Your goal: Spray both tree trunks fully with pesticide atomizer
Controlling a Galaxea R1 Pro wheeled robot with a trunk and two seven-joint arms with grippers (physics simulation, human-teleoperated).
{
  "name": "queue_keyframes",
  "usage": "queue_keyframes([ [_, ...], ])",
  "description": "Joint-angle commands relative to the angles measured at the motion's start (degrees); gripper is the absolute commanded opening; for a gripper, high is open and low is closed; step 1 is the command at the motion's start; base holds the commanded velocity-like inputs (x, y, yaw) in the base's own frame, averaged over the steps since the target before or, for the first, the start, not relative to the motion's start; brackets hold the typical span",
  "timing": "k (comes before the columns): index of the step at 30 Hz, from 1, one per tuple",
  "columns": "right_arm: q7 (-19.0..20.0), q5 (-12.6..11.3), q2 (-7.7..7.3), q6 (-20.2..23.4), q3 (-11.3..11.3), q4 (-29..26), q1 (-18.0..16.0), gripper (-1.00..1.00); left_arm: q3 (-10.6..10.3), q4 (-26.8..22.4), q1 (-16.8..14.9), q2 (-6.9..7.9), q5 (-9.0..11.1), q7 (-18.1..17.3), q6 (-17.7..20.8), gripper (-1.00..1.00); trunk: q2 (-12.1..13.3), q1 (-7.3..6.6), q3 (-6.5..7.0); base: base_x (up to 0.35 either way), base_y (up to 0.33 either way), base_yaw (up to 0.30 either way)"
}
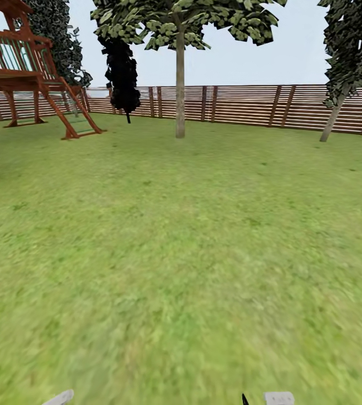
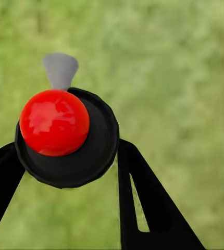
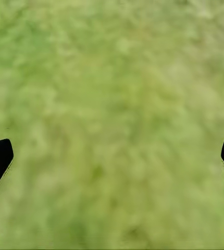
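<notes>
Two dark fingers (image 2: pixel 143 208) of the left end effector (image 2: pixel 65 172) clamp a round black body with a glossy red top and a light grey spout, which I take to be the pesticide atomizer (image 2: pixel 65 135), seen end-on. The right end effector (image 3: pixel 112 156) is spread wide and empty over the lawn (image 3: pixel 112 78). Beyond both, across open grass, stand a slim pale-trunked tree (image 1: pixel 180 84) and a leaning tree (image 1: pixel 333 118) before the brown slat fence (image 1: pixel 243 104), with a wooden play frame (image 1: pixel 29 73) off to the left. Pickup looks done; I see no specks on any trunk, so the approach and both sprayings seem to remain.
</notes>
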Motion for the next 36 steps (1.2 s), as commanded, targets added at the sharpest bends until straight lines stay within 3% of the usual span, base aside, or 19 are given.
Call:
queue_keyframes([
  [1, 0.0, 0.0, -0.01, 0.0, 0.0, 0.0, 0.0, 1.0, 0.0, 0.0, 0.0, 0.0, 0.0, 0.0, 0.0, -1.0, 0.0, 0.0, 0.0, 0.341, 0.0, 0.0],
  [36, 0.0, 0.0, 0.02, 0.0, 0.0, 0.0, 0.0, 1.0, 0.0, 0.0, 0.0, 0.0, -0.1, 0.0, 0.0, -1.0, 0.0, 0.0, 0.0, 0.341, 0.0, 0.0],
])
